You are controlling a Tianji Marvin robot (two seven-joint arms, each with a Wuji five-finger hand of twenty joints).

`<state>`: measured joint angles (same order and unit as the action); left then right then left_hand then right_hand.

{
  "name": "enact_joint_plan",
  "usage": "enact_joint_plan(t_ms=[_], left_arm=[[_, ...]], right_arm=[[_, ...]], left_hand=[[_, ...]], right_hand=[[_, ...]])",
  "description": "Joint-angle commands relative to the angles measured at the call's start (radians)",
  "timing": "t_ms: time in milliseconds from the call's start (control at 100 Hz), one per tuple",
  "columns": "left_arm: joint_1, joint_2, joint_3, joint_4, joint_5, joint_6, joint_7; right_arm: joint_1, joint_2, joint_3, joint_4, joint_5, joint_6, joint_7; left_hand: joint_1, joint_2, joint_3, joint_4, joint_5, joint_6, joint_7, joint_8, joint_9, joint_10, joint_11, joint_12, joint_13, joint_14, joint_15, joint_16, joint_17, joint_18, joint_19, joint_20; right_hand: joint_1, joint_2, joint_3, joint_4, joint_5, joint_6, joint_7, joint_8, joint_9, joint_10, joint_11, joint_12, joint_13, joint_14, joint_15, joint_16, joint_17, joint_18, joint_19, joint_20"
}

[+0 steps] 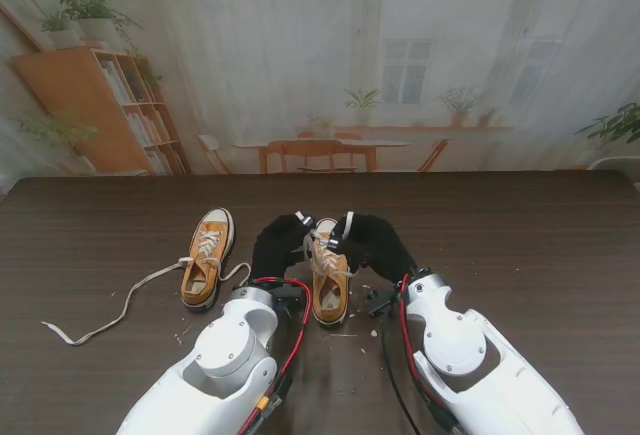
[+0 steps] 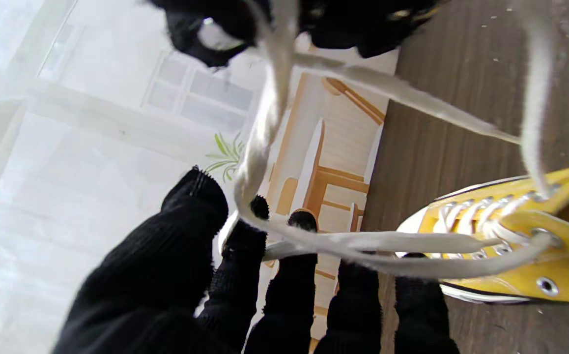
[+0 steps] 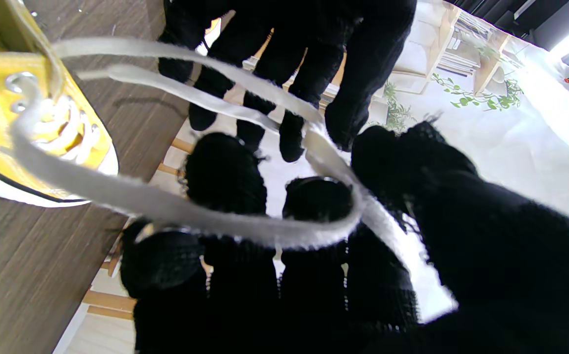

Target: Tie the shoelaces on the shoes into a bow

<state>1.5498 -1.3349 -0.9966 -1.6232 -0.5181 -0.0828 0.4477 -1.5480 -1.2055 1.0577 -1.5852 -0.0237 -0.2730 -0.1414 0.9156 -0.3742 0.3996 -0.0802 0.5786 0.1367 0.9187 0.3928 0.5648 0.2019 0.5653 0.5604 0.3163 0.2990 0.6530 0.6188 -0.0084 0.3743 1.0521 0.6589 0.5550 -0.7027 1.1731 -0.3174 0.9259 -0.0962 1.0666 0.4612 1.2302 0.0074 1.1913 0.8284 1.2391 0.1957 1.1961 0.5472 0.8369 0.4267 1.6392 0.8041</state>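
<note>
Dark table [image 1: 100, 215] — shoelaces [image 3: 176, 211] across fingers [image 3: 314, 201]

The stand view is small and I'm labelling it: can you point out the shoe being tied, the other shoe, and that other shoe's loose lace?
Shoe being tied [image 1: 331, 295]: stand view, its tongue near the heel.
Other shoe [image 1: 207, 255]: stand view, laced middle.
Loose lace [image 1: 128, 301]: stand view, mid-strand on the table.
</note>
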Motion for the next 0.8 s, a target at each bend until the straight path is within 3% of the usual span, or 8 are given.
enact_joint_plan(t_ms=[0, 170, 360, 450, 590, 700, 790], left_arm=[[-0.004, -0.011, 0.001, -0.02, 0.0, -0.015, -0.01], [-0.001, -0.018, 0.001, -0.033, -0.001, -0.005, 0.02], [-0.005, -0.02, 0.001, -0.027, 0.016, -0.012, 0.034], [-0.005, -0.02, 0.0, -0.024, 0.027, -0.022, 0.034], [-0.002, -0.013, -0.004, -0.026, 0.023, -0.044, 0.012], [0.002, -0.007, -0.007, -0.031, 0.015, -0.057, -0.008], [0.004, -0.003, -0.011, -0.033, 0.002, -0.066, -0.025]], right_arm=[[-0.007, 0.006, 0.004, 0.0, -0.003, 0.0, 0.015], [-0.012, 0.005, 0.009, 0.0, -0.004, 0.004, 0.012], [-0.015, 0.005, 0.01, 0.001, -0.003, 0.006, 0.011], [-0.017, 0.006, 0.012, 0.001, 0.0, 0.007, 0.014], [-0.019, 0.005, 0.014, -0.001, 0.003, 0.01, 0.014], [-0.019, 0.007, 0.015, -0.002, 0.003, 0.01, 0.018], [-0.019, 0.007, 0.016, -0.002, 0.004, 0.009, 0.021]], left_hand=[[0.032, -0.033, -0.028, -0.003, 0.03, -0.207, 0.04, 0.022, 0.048, -0.049, 0.033, 0.028, 0.037, -0.023, 0.035, 0.002, 0.014, -0.024, 0.036, -0.015], [0.04, -0.03, -0.026, -0.006, 0.106, -0.222, 0.076, -0.013, 0.175, -0.062, 0.029, 0.002, 0.113, -0.01, 0.058, -0.01, 0.065, 0.007, 0.074, -0.026], [0.031, -0.05, 0.035, -0.018, 0.212, -0.185, 0.034, -0.077, 0.384, -0.073, -0.023, 0.019, 0.241, -0.016, 0.102, -0.034, 0.147, 0.04, 0.129, -0.02], [0.059, -0.03, 0.029, -0.023, 0.197, -0.168, 0.018, -0.078, 0.399, -0.061, -0.045, 0.01, 0.25, -0.017, 0.103, -0.039, 0.149, 0.04, 0.13, -0.019], [0.173, 0.028, -0.056, -0.001, 0.161, -0.124, -0.019, -0.059, 0.401, -0.044, -0.088, 0.054, 0.228, -0.014, 0.1, -0.046, 0.129, 0.037, 0.112, -0.028], [0.208, 0.043, -0.065, 0.01, 0.123, -0.129, 0.021, -0.023, 0.38, -0.037, -0.048, 0.13, 0.2, -0.01, 0.101, -0.037, 0.107, 0.029, 0.109, -0.03], [0.218, 0.042, -0.039, 0.019, 0.076, -0.153, 0.101, 0.071, 0.359, -0.015, 0.056, 0.238, 0.18, -0.015, 0.115, -0.02, 0.087, 0.017, 0.108, -0.034]], right_hand=[[0.029, 0.015, 0.028, 0.013, 0.003, -0.091, 0.045, 0.049, -0.008, -0.036, 0.024, 0.013, 0.007, -0.019, 0.012, 0.007, 0.009, -0.018, 0.013, 0.012], [0.031, 0.016, 0.027, 0.014, 0.002, -0.09, 0.043, 0.049, -0.009, -0.038, 0.024, 0.012, 0.007, -0.017, 0.012, 0.007, 0.009, -0.018, 0.013, 0.011], [0.032, 0.018, 0.023, 0.014, 0.0, -0.089, 0.039, 0.046, -0.01, -0.037, 0.023, 0.012, 0.005, -0.016, 0.012, 0.007, 0.008, -0.018, 0.012, 0.011], [0.035, 0.021, 0.017, 0.015, -0.002, -0.087, 0.035, 0.041, -0.011, -0.038, 0.022, 0.012, 0.004, -0.015, 0.011, 0.006, 0.002, -0.017, 0.011, 0.011], [0.038, 0.023, 0.011, 0.017, -0.003, -0.085, 0.034, 0.034, -0.012, -0.037, 0.021, 0.011, 0.003, -0.014, 0.009, 0.006, 0.002, -0.016, 0.011, 0.011], [0.039, 0.023, 0.009, 0.018, -0.002, -0.085, 0.036, 0.031, -0.012, -0.035, 0.02, 0.01, 0.003, -0.013, 0.009, 0.006, 0.001, -0.016, 0.011, 0.012], [0.039, 0.023, 0.006, 0.018, -0.003, -0.085, 0.036, 0.029, -0.011, -0.033, 0.019, 0.01, 0.003, -0.012, 0.009, 0.006, 0.001, -0.016, 0.011, 0.012]])
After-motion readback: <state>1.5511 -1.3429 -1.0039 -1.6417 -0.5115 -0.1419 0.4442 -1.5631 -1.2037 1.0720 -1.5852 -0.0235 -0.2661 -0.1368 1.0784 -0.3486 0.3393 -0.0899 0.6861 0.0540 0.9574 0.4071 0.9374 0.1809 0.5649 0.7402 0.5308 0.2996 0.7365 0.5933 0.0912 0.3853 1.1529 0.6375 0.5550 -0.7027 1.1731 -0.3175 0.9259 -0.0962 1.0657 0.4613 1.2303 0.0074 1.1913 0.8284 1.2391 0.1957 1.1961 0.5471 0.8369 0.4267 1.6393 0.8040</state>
